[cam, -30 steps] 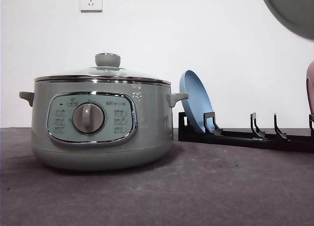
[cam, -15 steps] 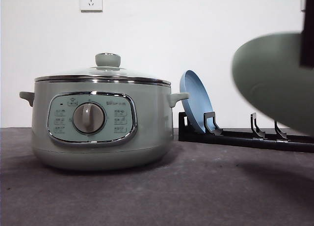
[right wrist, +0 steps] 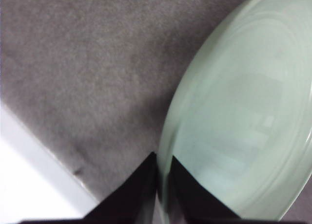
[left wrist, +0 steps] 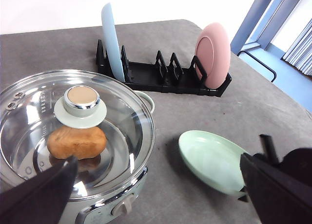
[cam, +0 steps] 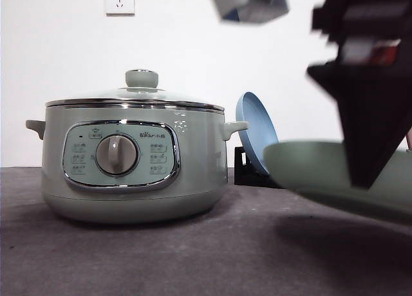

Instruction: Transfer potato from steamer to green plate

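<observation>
Right gripper pinches the rim of the green plate, one finger on each side of the edge; jaws closed on it. In the front view the plate hangs low over the table, right of the steamer, slightly tilted, with a shadow under it, so likely not resting yet. Held by the rim to leave the plate's face clear for the potato, and brought close beside the steamer so the carry is short.

Potato sits inside the steamer, seen through the glass lid, which is on. Lid knob sits above the potato. So the potato can't be reached until the lid comes off.

Left gripper: dark fingers show at both lower corners of its wrist view, well spread, nothing between them: released. It hovers above the steamer, looking down at the lid, probably ready to lift the lid by the knob.

Behind the steamer, a black rack holds a blue plate and a pink plate upright; empty slots between them. Blue plate is just behind the steamer's right handle in the front view.

Stage, judged: plate being set down, lid and potato untouched. Risk: the rim pinch is narrow, so the plate could tip on release.
</observation>
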You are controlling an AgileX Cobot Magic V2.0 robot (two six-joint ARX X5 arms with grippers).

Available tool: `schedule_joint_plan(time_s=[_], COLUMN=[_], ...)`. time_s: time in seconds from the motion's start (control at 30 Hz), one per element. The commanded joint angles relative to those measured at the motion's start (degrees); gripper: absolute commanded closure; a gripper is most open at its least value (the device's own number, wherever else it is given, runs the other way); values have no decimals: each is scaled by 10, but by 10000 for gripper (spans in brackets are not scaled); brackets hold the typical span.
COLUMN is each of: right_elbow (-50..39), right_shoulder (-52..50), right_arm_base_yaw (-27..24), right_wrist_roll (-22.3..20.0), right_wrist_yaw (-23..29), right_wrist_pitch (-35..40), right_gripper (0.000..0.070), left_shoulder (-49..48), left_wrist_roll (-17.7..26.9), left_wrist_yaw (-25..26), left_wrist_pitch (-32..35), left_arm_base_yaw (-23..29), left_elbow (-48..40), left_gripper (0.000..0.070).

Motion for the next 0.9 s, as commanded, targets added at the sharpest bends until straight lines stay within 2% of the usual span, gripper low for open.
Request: schedule_joint_plan(time_s=[0.0,0.4,0.43,0.53,0.6,0.77,0.87], right_elbow=[5,5,5,5,5,8,13], right_shoulder=[23,136,142,147,143,106,66], right_arm_base_yaw=[12,32,32,32,32,31,19], right_wrist_roll=[6,13,20,30,35,33,25], right_wrist_yaw=[5,15,16,19,19,3,-52], right_wrist_pitch=[12,55,56,59,60,58,52], right_gripper=[694,688,672,499,423,387,328], left_shoulder=[4,4,4,4,4,4,4], left_wrist_roll=[7,7,7,7,7,7,7], left_wrist_yaw=[3,3,2,2,2,2,3], left_wrist_pitch=[4,2,2,2,2,2,2], left_arm_base_yaw=[-3,-3,-3,-3,-3,-3,-3], left_elbow=[14,14,14,14,14,14,14], left_gripper=[24,24,24,24,24,24,24])
